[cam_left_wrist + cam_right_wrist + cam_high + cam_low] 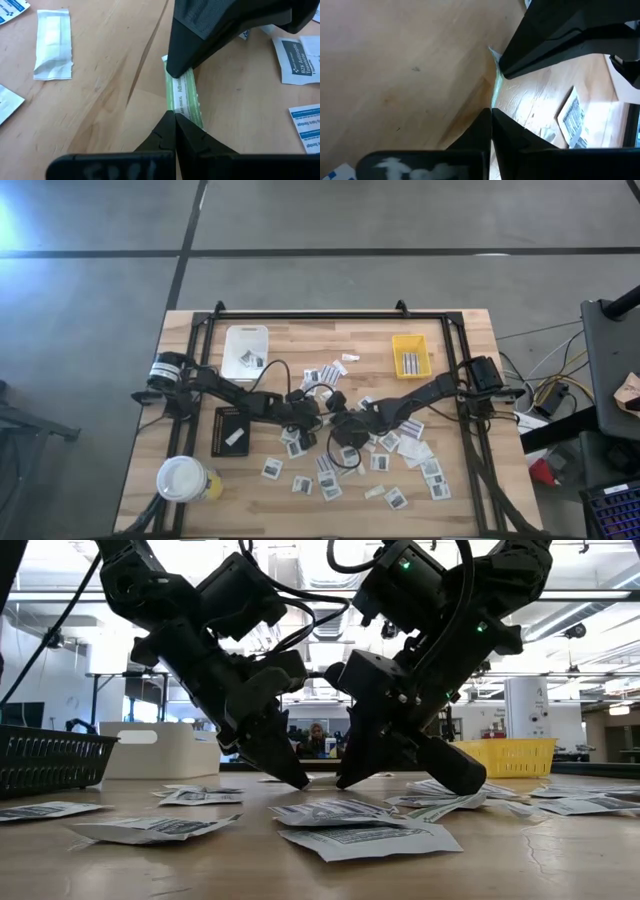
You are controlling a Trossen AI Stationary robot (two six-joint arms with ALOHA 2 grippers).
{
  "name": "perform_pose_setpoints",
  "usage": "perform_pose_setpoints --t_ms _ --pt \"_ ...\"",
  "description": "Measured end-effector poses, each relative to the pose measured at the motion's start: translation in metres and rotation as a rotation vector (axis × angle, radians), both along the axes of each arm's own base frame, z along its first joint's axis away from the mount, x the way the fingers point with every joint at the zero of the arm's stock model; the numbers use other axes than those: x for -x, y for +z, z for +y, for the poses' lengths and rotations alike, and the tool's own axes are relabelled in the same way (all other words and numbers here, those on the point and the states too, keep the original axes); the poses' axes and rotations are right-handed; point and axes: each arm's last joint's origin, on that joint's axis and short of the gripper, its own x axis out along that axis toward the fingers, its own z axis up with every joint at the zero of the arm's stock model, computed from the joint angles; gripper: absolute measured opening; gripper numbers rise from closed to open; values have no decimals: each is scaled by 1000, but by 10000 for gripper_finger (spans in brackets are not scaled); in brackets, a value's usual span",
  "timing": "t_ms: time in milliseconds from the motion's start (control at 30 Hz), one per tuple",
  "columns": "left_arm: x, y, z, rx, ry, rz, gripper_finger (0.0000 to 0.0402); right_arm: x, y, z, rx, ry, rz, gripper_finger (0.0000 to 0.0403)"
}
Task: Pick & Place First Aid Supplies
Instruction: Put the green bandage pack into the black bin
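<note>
A narrow greenish strip packet lies stretched between my two grippers at the middle of the table. My left gripper is shut on one end of it, and my right gripper is shut on the other. In the high view the two grippers meet tip to tip, left and right. Many small white packets with dark print lie flat on the wood around and in front of them. In the low view both sets of fingertips reach down to the table top. My left gripper pinches the strip's end between its two shut fingers, slanting down from the table's left, along the strip. The strip is just above the wood or on it; I cannot tell which. My right gripper pinches the opposite end between its shut fingers, slanting down from the table's right. A small corner of the packet sticks out past its fingertips. The strip runs straight from it to the left gripper.
At the back left stands a white tray, and at the back right a yellow tray. A black tray lies left of the grippers. A large white-topped yellow cup stands at the near left corner. Loose packets cover the near half.
</note>
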Motion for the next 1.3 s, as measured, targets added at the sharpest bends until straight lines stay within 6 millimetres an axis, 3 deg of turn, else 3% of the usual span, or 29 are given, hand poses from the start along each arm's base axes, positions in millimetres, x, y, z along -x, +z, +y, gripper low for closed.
perform_pose_setpoints --t_ms 267,567,800,1067,1300 --pt "-4 4 0 1 16 -11 18 1 3 0 -15 -18 -7 8" --pt "-6 11 0 -74 -54 -12 86 8 11 0 -11 -62 23 8" --pt "12 37 3 -115 -103 63 110 14 22 3 -51 -108 30 8" --pt "28 74 4 -138 -130 2 110 17 39 5 -98 -140 -23 8" --pt "33 87 5 -192 -166 -36 110 31 66 2 -133 -187 -25 8"
